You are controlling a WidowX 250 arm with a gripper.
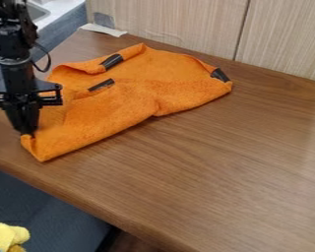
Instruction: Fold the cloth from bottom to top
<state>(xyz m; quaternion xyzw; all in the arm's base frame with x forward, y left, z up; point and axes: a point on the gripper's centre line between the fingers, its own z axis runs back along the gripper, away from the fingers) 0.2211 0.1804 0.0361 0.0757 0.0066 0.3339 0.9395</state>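
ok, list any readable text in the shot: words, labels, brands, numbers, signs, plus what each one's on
None readable.
Orange cloth: no lettering I can make out, including on its black strips.
Arm: no legible marking.
Table and wall panels: wood grain, no text or signs.

A wooden table (pixel 212 162) stands against a pale panelled wall (pixel 180 22).

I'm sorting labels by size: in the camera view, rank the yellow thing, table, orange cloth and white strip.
Largest to smallest:
1. Table
2. Orange cloth
3. Yellow thing
4. White strip
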